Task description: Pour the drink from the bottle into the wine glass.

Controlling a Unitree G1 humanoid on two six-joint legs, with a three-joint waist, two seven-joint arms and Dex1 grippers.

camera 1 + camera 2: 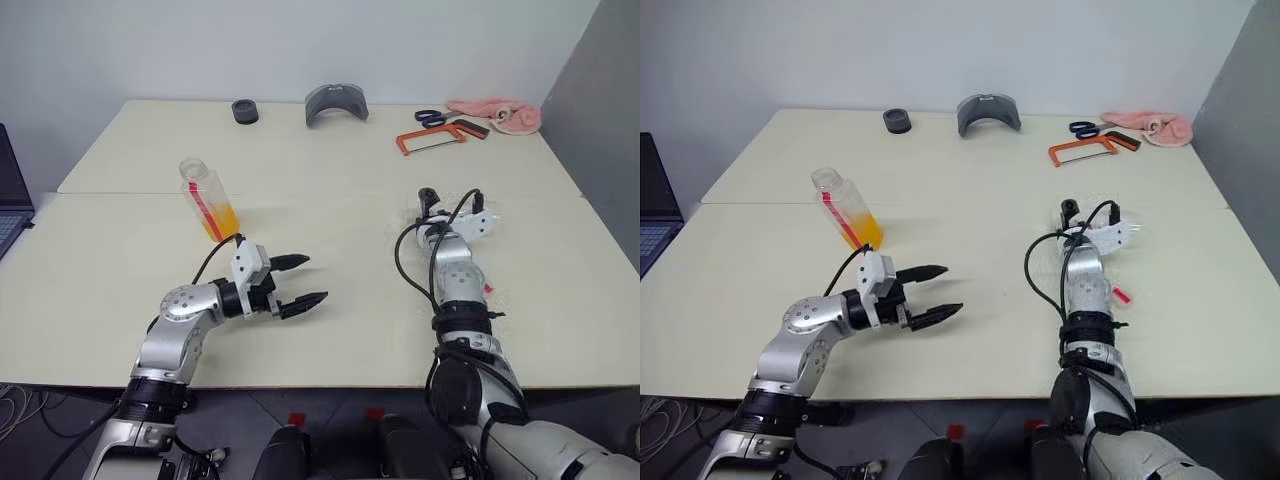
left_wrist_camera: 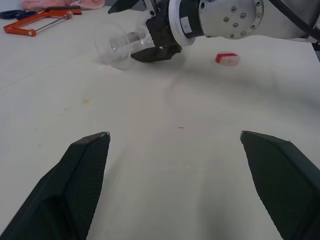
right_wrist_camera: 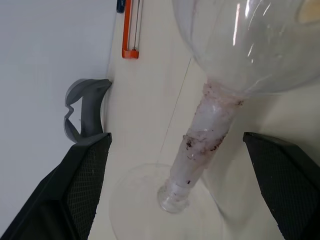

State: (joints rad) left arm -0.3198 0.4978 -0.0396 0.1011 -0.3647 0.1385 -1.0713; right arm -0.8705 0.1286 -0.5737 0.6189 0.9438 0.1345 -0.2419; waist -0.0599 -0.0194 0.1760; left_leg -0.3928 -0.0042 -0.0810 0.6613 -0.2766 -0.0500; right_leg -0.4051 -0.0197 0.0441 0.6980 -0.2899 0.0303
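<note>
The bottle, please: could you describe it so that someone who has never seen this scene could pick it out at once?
On the cream table, look at the robot's left side, just beyond the open left pincer. The bottle sits there alone: small, clear and squarish, with a red-and-white strip down its side. Nothing else on the table holds orange liquid.

- The drink [image 1: 222, 222]: translucent orange-yellow.
- The bottle [image 1: 205, 195]: clear, with a red-and-white label strip.
- The wine glass [image 3: 210, 125]: colourless; stem filmed white with dark specks.
- Surface [image 1: 330, 170]: pale cream.
- Hacksaw [image 1: 432, 137], upper right: orange frame.
- Cloth [image 1: 497, 113]: pink.
</note>
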